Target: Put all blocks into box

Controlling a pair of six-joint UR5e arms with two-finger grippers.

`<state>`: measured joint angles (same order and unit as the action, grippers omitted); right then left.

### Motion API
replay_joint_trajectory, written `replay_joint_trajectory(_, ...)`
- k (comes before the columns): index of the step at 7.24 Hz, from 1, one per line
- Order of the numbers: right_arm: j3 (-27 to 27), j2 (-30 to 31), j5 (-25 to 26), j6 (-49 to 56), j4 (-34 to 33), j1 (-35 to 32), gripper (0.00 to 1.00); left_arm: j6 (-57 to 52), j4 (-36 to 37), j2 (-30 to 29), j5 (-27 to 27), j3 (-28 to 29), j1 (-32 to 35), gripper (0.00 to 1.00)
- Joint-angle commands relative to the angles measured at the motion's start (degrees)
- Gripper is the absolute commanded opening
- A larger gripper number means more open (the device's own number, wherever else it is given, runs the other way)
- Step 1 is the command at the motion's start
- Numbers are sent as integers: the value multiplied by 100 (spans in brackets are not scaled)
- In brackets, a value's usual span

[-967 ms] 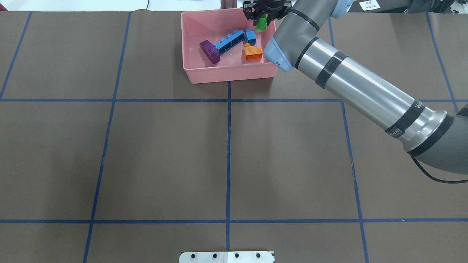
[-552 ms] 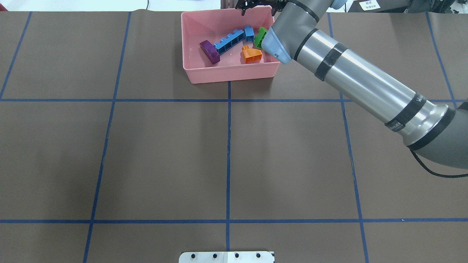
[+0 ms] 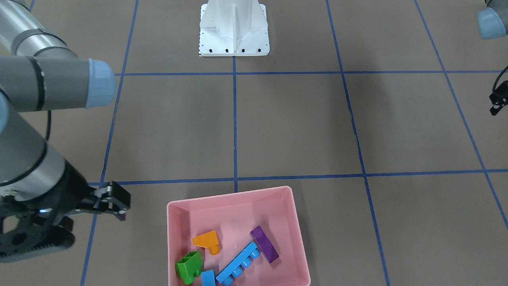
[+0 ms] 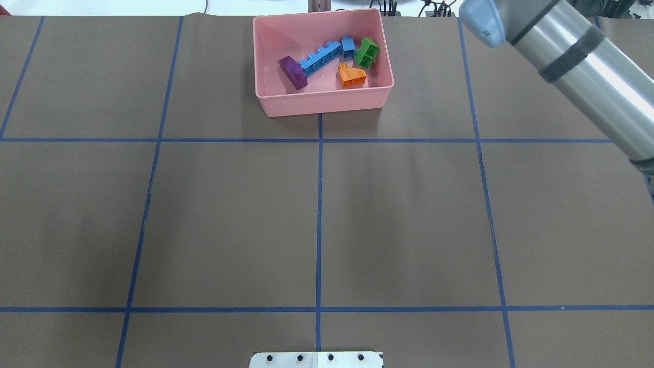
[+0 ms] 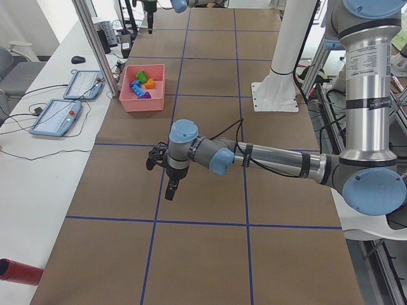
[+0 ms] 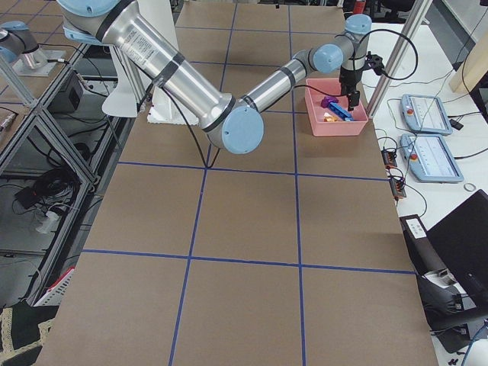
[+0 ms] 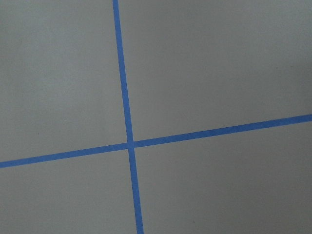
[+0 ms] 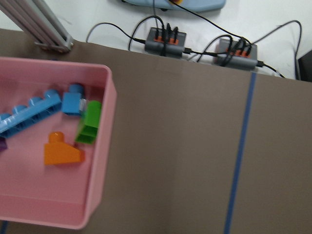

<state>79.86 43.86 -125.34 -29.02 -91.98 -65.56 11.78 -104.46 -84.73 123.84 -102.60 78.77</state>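
Observation:
The pink box (image 4: 322, 108) stands at the far middle of the table. In it lie the purple bar (image 4: 293, 72), the long light-blue block (image 4: 320, 57), the small blue block (image 4: 348, 46), the green block (image 4: 367, 53) and the orange sloped block (image 4: 351, 75). My right gripper (image 3: 119, 210) hangs empty beside the box (image 3: 230, 194), and its jaws look open. The right wrist view shows the green block (image 8: 89, 122) against the box wall (image 8: 105, 146). My left gripper (image 3: 495, 105) hovers far away over bare table; I cannot tell the state of its jaws.
The white metal base plate (image 4: 317, 359) sits at the robot's near edge, also seen in the front-facing view (image 3: 234, 28). Cables and small power boxes (image 8: 165, 40) lie beyond the table's far edge. Blue tape lines cross the brown table cover.
The right gripper let go of the green block, which dropped into the box by its right wall. The right arm then lifted and pulled away to the right.

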Motion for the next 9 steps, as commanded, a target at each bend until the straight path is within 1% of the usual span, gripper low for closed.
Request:
replay_joint_trajectory(1, 1054, 1697, -385, 1148, -92, -613, 100, -1034, 932, -52, 105, -31, 340, 100)
replay_joint_trajectory(2, 1206, 2279, -403, 1754, -92, -859, 100, -1534, 1554, -244, 279, -32, 463, 100)
replay_joint_trajectory(3, 1207, 2711, -812, 2151, -110, -1236, 100, -2052, 1691, -211, 402, 3, 603, 100)
replay_joint_trajectory(4, 1181, 3316, -1321, 2251, -14, -1457, 100, -2127, 1674, -159, 421, 143, 657, 100)
replay_joint_trajectory(5, 1146, 4087, -1274, 2539, 787, -1633, 100, -2154, 1605, 51, 517, 214, 823, 100)
replay_joint_trajectory(6, 1233, 4521, -908, 2611, 1057, -1844, 100, -2171, 1604, 18, 509, 171, 850, 100)
replay_joint_trajectory(7, 1190, 4813, -861, 2647, 1111, -1968, 100, -2119, 1621, -26, 466, 231, 842, 100)
replay_joint_trajectory(8, 1190, 4946, -982, 2639, 1025, -2221, 100, -2101, 1656, -26, 491, 232, 851, 100)
replay_joint_trajectory(9, 1242, 5139, -1323, 2639, 1024, -2363, 100, -2092, 1692, -26, 518, 189, 851, 100)
